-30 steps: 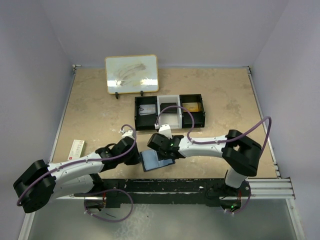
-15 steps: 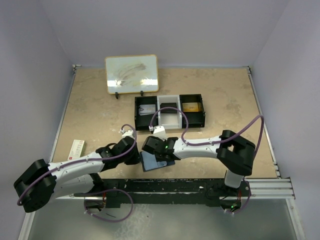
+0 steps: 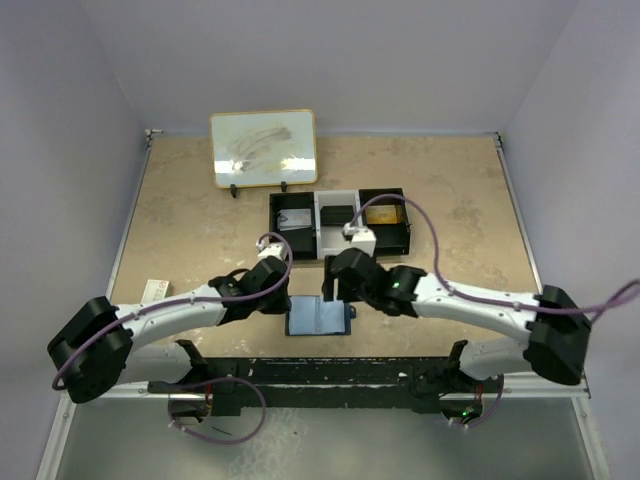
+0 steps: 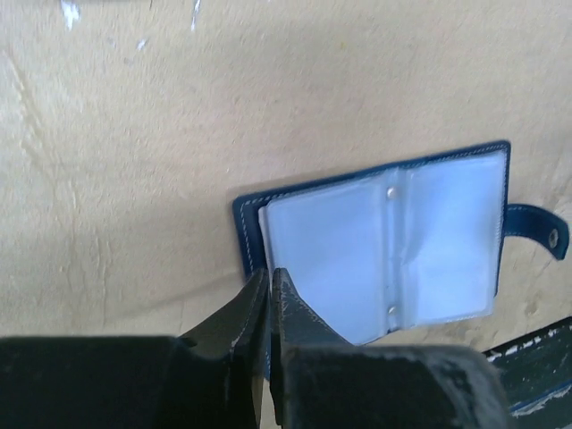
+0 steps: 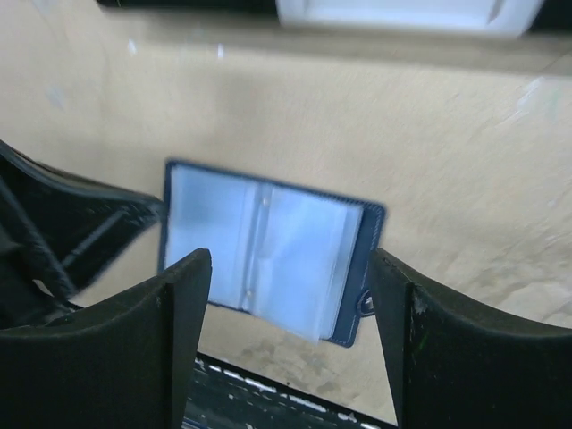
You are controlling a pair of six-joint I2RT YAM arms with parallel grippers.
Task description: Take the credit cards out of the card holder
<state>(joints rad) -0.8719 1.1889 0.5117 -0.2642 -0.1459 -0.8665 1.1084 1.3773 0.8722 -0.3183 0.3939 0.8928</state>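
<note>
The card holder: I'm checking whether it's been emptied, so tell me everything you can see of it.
The card holder lies open and flat on the beige table, near the front edge. Dark navy cover with pale stitching, clear-looking plastic sleeves on two studs along the spine, a snap tab on one side. No card shows plainly in the sleeves. The left claw, shut, meets one corner; whether it pinches the cover is unclear. The right claw hangs open above it.

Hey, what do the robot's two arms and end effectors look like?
The left arm and right arm have white links, bulky black joints and looping purple cables. The left end effector and right end effector have black fingers.
</note>
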